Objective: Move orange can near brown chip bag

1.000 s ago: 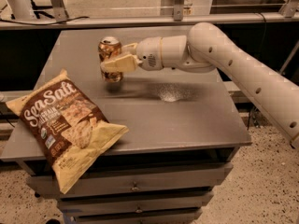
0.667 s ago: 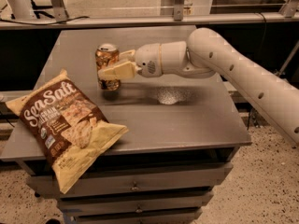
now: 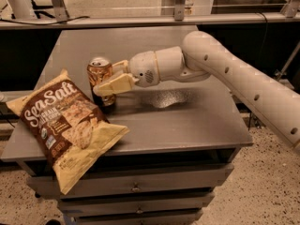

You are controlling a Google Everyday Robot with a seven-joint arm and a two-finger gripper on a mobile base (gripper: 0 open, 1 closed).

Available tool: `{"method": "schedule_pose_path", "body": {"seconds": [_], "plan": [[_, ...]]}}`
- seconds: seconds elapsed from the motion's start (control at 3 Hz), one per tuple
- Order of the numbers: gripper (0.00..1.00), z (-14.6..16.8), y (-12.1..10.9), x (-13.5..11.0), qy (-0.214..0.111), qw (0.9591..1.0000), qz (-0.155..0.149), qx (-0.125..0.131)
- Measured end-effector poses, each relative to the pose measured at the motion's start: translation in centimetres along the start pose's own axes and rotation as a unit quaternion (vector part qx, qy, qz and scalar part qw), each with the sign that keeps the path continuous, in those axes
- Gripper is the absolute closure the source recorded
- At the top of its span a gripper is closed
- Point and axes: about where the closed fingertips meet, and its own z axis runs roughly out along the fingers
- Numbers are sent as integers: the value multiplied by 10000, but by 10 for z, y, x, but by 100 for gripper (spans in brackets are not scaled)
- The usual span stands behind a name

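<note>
The orange can [image 3: 100, 72] stands upright just above the grey table [image 3: 187, 121], silver top up, right beside the upper right edge of the brown chip bag [image 3: 61, 123]. The bag lies flat at the table's front left, its lower corner hanging over the front edge. My gripper [image 3: 108, 78] comes in from the right and is opening around the can, one pale finger [image 3: 115, 84] across its front and the other behind it. The white arm [image 3: 225, 74] stretches back to the right edge of the view.
The table top sits on a cabinet with drawers [image 3: 136, 189] below the front edge. A metal rail [image 3: 140, 20] runs behind the table. Speckled floor [image 3: 262, 182] lies to the right.
My gripper has carried the can forward and left, lower toward the table, so it now sits right beside the chip bag's upper edge. The bag has not moved.
</note>
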Motion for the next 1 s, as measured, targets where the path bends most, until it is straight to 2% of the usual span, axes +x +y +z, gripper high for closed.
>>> {"method": "schedule_pose_path", "body": {"seconds": [0.33,0.67,1.0], "plan": [[58,7,14,2,182,9985,-253,-449],[35,11,23,4,302,9957,-397,-778],[12,13,28,6,347,9934,-467,-989]]}}
